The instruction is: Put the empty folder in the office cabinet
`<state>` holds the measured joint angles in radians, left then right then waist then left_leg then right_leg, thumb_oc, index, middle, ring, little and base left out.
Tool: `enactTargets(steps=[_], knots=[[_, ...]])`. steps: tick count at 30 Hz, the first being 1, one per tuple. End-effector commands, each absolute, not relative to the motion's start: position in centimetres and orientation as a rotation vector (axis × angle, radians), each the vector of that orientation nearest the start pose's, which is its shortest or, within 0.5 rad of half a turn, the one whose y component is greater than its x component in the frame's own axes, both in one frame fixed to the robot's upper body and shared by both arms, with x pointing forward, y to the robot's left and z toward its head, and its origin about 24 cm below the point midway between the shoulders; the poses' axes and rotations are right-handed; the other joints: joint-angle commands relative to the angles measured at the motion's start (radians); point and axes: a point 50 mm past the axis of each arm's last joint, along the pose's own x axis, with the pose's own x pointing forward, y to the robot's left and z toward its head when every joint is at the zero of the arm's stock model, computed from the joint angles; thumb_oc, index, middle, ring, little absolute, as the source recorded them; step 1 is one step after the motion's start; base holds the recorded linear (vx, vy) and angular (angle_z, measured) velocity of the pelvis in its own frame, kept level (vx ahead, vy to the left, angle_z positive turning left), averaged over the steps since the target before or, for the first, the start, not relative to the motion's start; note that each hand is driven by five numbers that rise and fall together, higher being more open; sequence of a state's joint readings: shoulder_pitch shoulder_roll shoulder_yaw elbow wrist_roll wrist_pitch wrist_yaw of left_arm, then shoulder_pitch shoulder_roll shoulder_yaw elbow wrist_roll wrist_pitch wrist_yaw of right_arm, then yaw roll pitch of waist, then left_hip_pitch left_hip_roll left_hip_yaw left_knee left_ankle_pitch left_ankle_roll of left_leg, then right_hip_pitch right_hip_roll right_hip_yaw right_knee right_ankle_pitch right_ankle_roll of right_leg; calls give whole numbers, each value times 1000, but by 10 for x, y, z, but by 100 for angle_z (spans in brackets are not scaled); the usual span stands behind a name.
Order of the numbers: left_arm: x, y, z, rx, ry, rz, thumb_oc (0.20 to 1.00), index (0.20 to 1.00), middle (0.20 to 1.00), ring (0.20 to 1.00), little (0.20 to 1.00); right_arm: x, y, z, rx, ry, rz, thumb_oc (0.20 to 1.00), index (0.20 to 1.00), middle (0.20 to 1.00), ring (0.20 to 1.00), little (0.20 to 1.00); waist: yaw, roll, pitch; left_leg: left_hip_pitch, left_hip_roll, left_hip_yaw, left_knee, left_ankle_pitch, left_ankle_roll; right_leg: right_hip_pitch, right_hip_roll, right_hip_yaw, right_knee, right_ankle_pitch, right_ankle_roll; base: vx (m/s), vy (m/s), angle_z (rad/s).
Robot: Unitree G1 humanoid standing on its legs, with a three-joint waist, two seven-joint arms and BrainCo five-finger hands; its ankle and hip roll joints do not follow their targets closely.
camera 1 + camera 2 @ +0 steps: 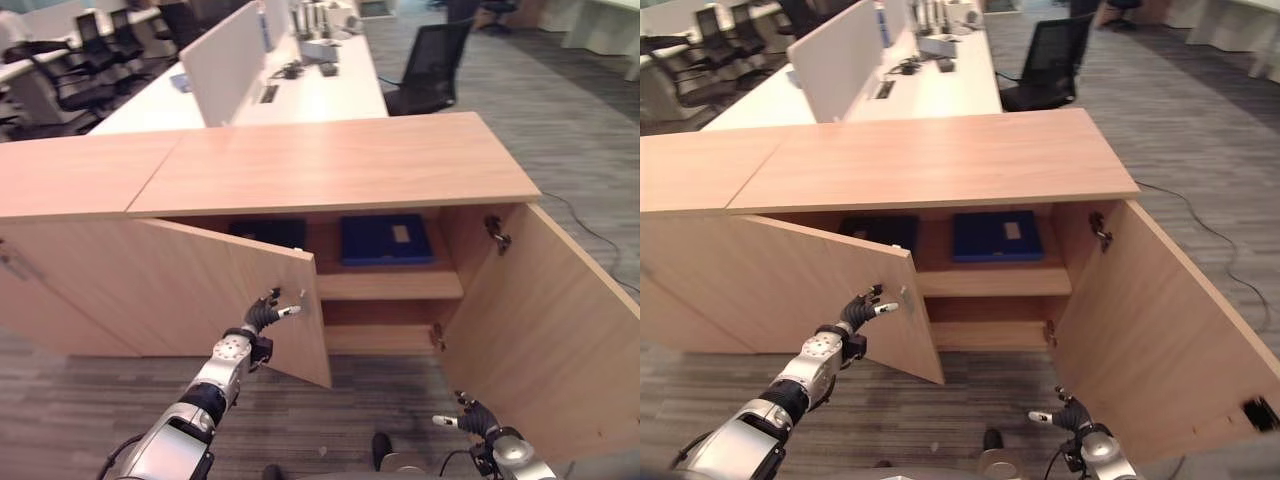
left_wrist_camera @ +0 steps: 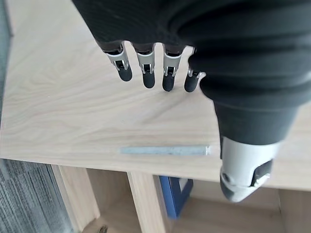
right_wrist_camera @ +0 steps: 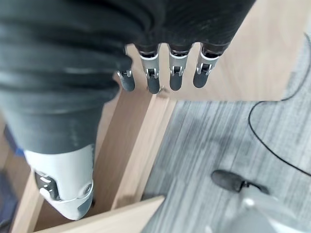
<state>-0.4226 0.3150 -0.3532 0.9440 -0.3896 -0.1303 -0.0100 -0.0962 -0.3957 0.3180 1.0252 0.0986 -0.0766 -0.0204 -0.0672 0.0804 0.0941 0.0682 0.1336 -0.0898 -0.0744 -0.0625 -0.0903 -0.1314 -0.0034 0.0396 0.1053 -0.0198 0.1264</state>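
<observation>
From the left eye view, the office cabinet (image 1: 330, 165) stands with both doors swung out. A blue folder (image 1: 385, 238) lies flat on the upper shelf (image 1: 390, 284), with a darker one (image 1: 270, 232) beside it. The left hand (image 1: 266, 315) reaches to the free edge of the left door (image 1: 240, 295), fingers loosely spread and holding nothing. The right hand (image 1: 473, 418) hangs low near the right door (image 1: 545, 330), likewise empty.

In the left wrist view the fingers (image 2: 146, 73) are extended just off the door's face, close to its slim metal handle (image 2: 165, 151); a blue folder edge (image 2: 175, 194) shows inside the cabinet.

In the right wrist view the fingers (image 3: 175, 73) are straight and relaxed over cabinet wood and grey carpet (image 3: 233, 141).

Judging by this, the folder appears already stored; closing the doors looks like what remains
</observation>
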Motion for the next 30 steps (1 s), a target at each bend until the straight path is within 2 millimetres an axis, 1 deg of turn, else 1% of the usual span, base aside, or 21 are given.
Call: enactTargets(steps=[1,2,3,4,6,8,12,13,14,16,19,20,21,22,23,24,25,26,27,29,30], knots=[[341,201,18,163,213,-46,1000,1000,1000,1000,1000,171,-248,-113,-437,806,84,1000,1000,1000,1000,1000,-60,-29,-24,-19,8,94,13,110,-58,208,-128,62,-150,1,63,159,170,-166],[343,211,21,173,213,-10,1000,1000,1000,1000,1000,171,-245,-114,-434,803,95,1000,1000,1000,1000,1000,-67,-28,-35,-6,7,105,7,104,-55,203,-132,83,-153,7,70,122,134,-51],[343,211,21,173,213,-10,1000,1000,1000,1000,1000,171,-245,-114,-434,803,95,1000,1000,1000,1000,1000,-65,-28,-35,-4,7,108,7,103,-54,203,-132,85,-153,7,70,131,183,-69],[347,229,28,174,216,53,1000,1000,1000,1000,1000,169,-240,-116,-419,803,105,1000,1000,1000,1000,1000,-74,-33,-45,17,1,144,-1,97,-49,193,-145,116,-146,15,81,99,160,-95],[346,241,32,172,208,98,1000,1000,1000,1000,1000,167,-232,-118,-381,794,108,1000,1000,1000,1000,1000,-84,-39,-53,37,-8,182,-8,87,-39,186,-155,136,-137,17,91,104,184,-76],[343,245,31,141,197,123,1000,1000,1000,1000,1000,165,-226,-119,-354,793,107,1000,1000,1000,1000,1000,-85,-47,-55,56,-19,207,-11,73,-28,178,-165,148,-125,21,101,57,152,-41],[335,234,26,106,165,83,1000,1000,1000,1000,1000,159,-222,-125,-334,821,101,1000,1000,1000,1000,1000,-74,-65,-54,73,-42,236,-13,51,-7,156,-189,141,-90,32,123,11,114,-36],[335,234,25,107,166,83,1000,1000,1000,1000,1000,158,-222,-125,-334,822,101,1000,1000,1000,1000,1000,-73,-65,-55,73,-42,237,-13,50,-7,156,-189,142,-89,31,124,1,100,-12],[327,218,17,90,157,29,1000,1000,1000,1000,1000,157,-222,-126,-329,832,92,1000,1000,1000,1000,1000,-63,-74,-52,74,-54,243,-13,42,2,150,-202,133,-84,41,133,-10,85,-6],[317,203,9,81,154,-27,1000,1000,1000,1000,1000,158,-222,-126,-327,836,80,1000,1000,1000,1000,1000,-52,-81,-45,74,-57,254,-13,37,7,135,-212,114,-82,61,135,-37,60,-5],[300,183,0,51,149,-106,1000,1000,1000,1000,1000,155,-225,-128,-313,852,46,1000,1000,1000,1000,1000,-26,-84,-34,64,-58,267,-13,31,12,111,-230,40,-75,90,135,-59,-7,-2],[299,183,-1,51,150,-106,1000,1000,1000,1000,1000,154,-225,-129,-313,853,46,1000,1000,1000,1000,1000,-25,-84,-35,64,-57,267,-13,31,12,111,-230,39,-74,90,135,-149,-25,9],[283,172,-11,37,180,-175,1000,1000,1000,1000,1000,155,-229,-129,-297,866,-6,1000,1000,1000,1000,1000,12,-67,-12,48,-47,295,-13,37,18,81,-285,-138,-10,96,132,-121,-15,9],[282,172,-11,37,181,-175,1000,1000,1000,1000,1000,155,-229,-130,-296,867,-6,1000,1000,1000,1000,1000,9,-67,-12,48,-47,292,-13,37,17,83,-285,-141,-7,93,132,-173,-17,-19],[275,172,-18,34,212,-189,1000,1000,1000,1000,1000,155,-228,-130,-291,869,-13,1000,1000,1000,1000,1000,30,-58,-6,42,-42,318,-13,44,18,84,-318,-245,16,90,116,-84,-13,-55],[268,171,-25,25,240,-202,1000,1000,1000,1000,1000,155,-228,-130,-290,872,-14,1000,1000,1000,1000,1000,39,-52,-2,39,-37,334,-13,50,18,86,-340,-323,45,86,102,-114,-31,-74],[263,172,-29,21,264,-203,1000,1000,1000,1000,1000,154,-227,-132,-289,882,-11,1000,1000,1000,1000,1000,45,-51,-4,35,-35,348,-10,53,19,89,-355,-370,65,87,94,-85,-70,-66],[258,175,-34,18,284,-196,1000,1000,1000,1000,1000,152,-228,-133,-290,891,-10,1000,1000,1000,1000,1000,49,-54,-9,32,-33,363,-9,54,18,102,-359,-391,64,83,94,-63,-115,-64],[249,177,-44,24,328,-202,1000,1000,1000,1000,1000,148,-228,-135,-290,906,-5,1000,1000,1000,1000,1000,56,-62,-13,34,-35,373,-3,49,15,133,-355,-397,37,76,99,-41,-129,-55],[240,176,-53,8,368,-207,1000,1000,1000,1000,1000,144,-230,-136,-299,923,-1,1000,1000,1000,1000,1000,64,-68,-23,28,-34,384,0,61,9,151,-353,-382,-4,95,106,-14,-159,-44],[235,176,-58,6,393,-206,1000,1000,1000,1000,1000,142,-230,-137,-302,931,1,1000,1000,1000,1000,1000,62,-67,-25,31,-30,384,2,60,5,159,-346,-364,-20,89,109,12,-184,-44]])
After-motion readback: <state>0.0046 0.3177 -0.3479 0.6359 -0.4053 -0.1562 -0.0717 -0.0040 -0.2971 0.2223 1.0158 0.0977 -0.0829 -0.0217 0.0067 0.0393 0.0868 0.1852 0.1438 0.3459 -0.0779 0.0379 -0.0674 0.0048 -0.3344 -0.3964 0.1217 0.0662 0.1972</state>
